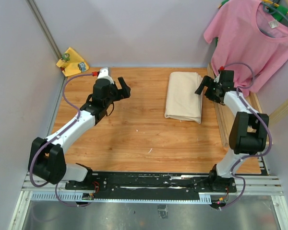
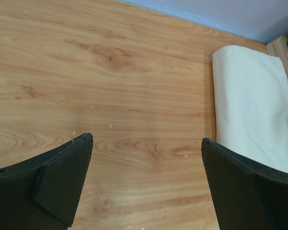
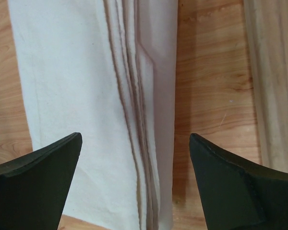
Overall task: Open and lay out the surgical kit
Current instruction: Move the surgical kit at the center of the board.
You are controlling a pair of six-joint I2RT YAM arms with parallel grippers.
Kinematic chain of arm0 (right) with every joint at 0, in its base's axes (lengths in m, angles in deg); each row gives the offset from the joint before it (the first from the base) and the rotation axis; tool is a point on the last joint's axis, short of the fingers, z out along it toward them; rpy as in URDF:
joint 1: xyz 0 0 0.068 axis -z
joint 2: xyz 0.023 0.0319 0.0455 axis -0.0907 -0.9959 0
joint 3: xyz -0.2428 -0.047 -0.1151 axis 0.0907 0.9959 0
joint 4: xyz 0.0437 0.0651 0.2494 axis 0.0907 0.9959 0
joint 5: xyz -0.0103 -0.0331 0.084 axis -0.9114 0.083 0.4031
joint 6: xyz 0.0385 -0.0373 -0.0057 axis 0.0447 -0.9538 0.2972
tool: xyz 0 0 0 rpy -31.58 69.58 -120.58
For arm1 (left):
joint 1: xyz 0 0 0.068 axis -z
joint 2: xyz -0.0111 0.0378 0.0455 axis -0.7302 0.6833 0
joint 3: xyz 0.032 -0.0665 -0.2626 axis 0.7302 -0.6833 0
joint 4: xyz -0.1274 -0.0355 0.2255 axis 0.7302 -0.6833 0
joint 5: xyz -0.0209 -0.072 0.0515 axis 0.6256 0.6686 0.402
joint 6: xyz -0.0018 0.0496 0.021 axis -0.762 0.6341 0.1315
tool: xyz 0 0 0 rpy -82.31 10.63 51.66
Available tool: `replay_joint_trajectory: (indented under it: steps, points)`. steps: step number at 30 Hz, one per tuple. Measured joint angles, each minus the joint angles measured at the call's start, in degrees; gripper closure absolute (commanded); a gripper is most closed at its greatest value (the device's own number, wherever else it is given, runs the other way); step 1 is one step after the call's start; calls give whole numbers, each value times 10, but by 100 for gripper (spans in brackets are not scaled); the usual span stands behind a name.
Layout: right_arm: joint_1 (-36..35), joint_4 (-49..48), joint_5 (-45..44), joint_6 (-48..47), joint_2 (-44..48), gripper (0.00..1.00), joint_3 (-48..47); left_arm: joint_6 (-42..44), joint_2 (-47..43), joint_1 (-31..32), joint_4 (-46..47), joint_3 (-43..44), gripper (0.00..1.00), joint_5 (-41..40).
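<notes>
On wooden table [image 1: 134,143], beige cloth wrap [image 1: 184,97] is lying folded at one o'clock; right gripper [image 1: 203,87] is hovering over its three-o'clock edge, spread apart; left gripper [image 1: 125,89], ten o'clock, likewise apart.

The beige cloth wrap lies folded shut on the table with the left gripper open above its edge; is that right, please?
Not quite: the right gripper, not the left, is open above the edge of the beige cloth wrap, as the right wrist view shows. The wrap does lie folded shut on the table.
</notes>
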Motion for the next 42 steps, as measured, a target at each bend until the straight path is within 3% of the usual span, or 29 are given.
replay_joint_trajectory:
  steps: [6, 12, 17, 24, 35, 42]
  points:
    - [0, 5, 16, 16, -96, 17, -34, 0, -53, 0, 4, -37, 1, 4]
    - [-13, 2, 23, 16, -123, 27, -36, -6, -61, 0, 11, -76, 1, 13]
    - [-45, -33, 25, 5, -121, 59, -14, -15, -62, 0, 14, -92, 1, 20]
    - [-75, -71, 24, 8, -97, 73, 36, -26, -97, 0, 12, -123, 1, 24]
    - [-205, -76, 9, 6, -41, 75, 98, -44, -158, 0, -5, -155, 1, 24]
    - [-296, -87, -15, 55, 12, 75, 163, -54, -202, 0, -32, -163, 1, 23]
